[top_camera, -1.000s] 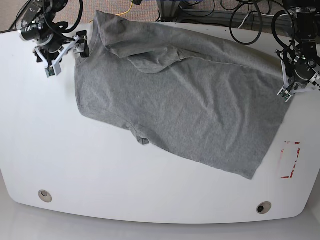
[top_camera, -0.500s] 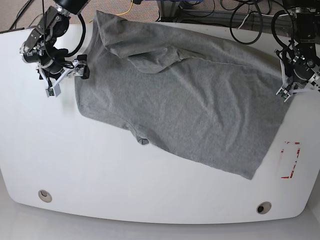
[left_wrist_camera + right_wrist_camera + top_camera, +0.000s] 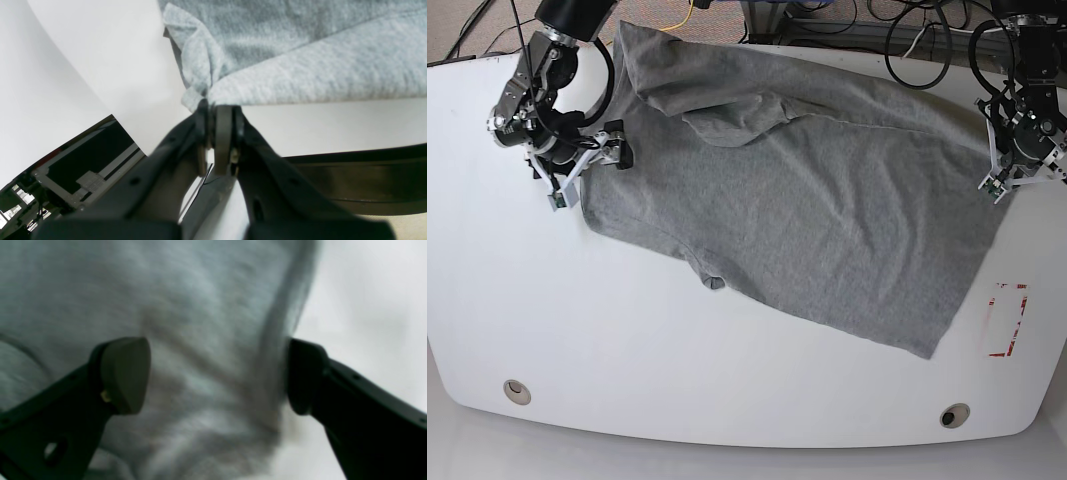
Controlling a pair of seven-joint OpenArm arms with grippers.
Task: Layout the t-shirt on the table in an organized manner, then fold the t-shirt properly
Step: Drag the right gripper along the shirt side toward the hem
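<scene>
L wrist cam: left gripper clamped on t-shirt edge; base hides that; right gripper apart over cloth.

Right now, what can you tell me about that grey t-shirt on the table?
The t-shirt is heather-grey, soft-looking knit, lying spread but skewed and wrinkled on the white table, with a fold bunched near its top. No print shows on the upper side. The left end effector is shut on a pinched bit of its edge at the table's side. The right end effector stands open over the opposite edge, not gripping.
</scene>
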